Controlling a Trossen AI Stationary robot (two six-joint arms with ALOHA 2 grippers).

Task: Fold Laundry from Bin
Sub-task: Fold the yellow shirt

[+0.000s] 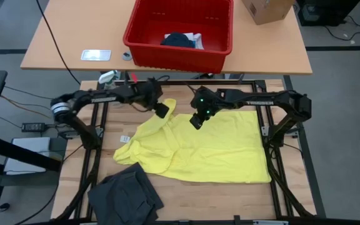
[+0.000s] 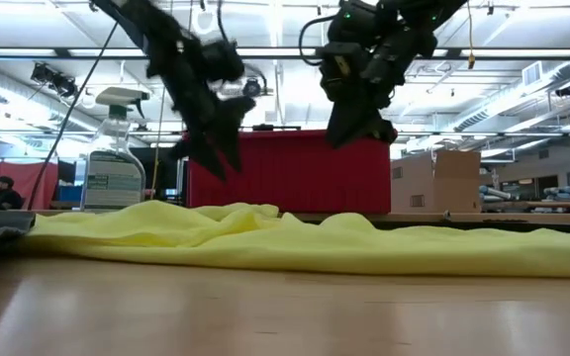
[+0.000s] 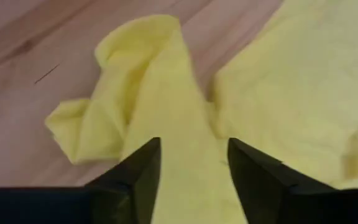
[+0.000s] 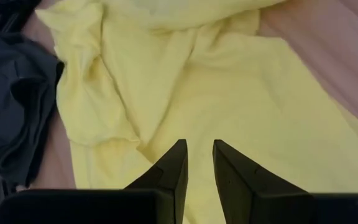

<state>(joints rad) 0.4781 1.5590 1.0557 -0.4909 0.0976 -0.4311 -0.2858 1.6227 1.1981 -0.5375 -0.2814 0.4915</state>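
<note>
I hold both arms above the yellow shirt (image 1: 214,147), which lies spread on the wooden table (image 1: 230,200) with its long axis running across, body toward the right arm, bunched sleeve end toward the left. My left gripper (image 1: 162,110) hangs over that rumpled sleeve, fingers parted and holding nothing, the nearer tool to the folded-over cloth directly below it. My right gripper (image 1: 196,121) hovers over the shirt's upper edge, fingers drawn close with only a slit between them, gripping nothing. A dark grey garment (image 1: 125,192) sits crumpled at the near left corner, just beside the sleeve. The red bin (image 1: 179,52), with more laundry inside, stands beyond both arms, clear of the work
</note>
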